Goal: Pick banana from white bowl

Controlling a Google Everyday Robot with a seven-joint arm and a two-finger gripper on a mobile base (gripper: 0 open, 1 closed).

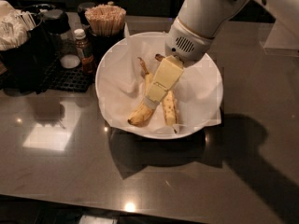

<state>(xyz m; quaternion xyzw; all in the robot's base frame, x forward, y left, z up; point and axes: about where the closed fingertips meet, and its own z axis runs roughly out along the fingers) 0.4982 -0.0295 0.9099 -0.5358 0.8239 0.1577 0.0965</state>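
Lying curved on the paper lining of the white bowl (106, 59), the banana (139, 116) sits under the gripper (152, 101), whose hold cannot be told; a clean pick needs a mid-body clamp, clear of the slimmer banana (169, 110) alongside.

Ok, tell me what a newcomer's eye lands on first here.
The big white bowl in the middle of the dark counter grabs the eye, with the arm's gripper reaching down into it right over the banana, beside a slimmer second banana. Behind the bowl to the left stand a cup of wooden sticks and a small sauce bottle.
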